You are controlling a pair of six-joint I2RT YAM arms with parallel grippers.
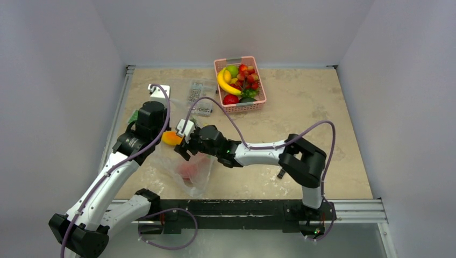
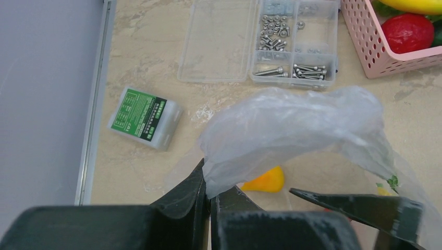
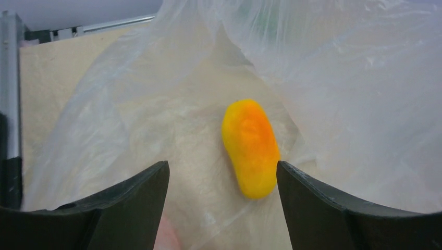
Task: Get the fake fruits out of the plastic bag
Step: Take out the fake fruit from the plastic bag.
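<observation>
The clear plastic bag [image 1: 189, 171] lies crumpled at the table's near left, and a red fake fruit [image 1: 187, 171] shows through it. My left gripper [image 2: 211, 194] is shut on a lifted edge of the bag [image 2: 292, 122], holding its mouth up. An orange-yellow fake fruit [image 3: 250, 148] lies on the bag's lower sheet just inside the mouth. My right gripper [image 3: 223, 172] is open inside the bag [image 3: 339, 78], its jaws above and still short of that fruit, not touching it. From above, the fruit [image 1: 172, 138] sits between my left gripper [image 1: 163, 137] and right gripper [image 1: 182, 145].
A pink basket [image 1: 218, 67] at the back holds a banana, strawberries and other fruit. A clear case of screws [image 2: 260, 41] lies open beyond the bag, and a small green-labelled box [image 2: 145, 117] lies to its left near the table's rail.
</observation>
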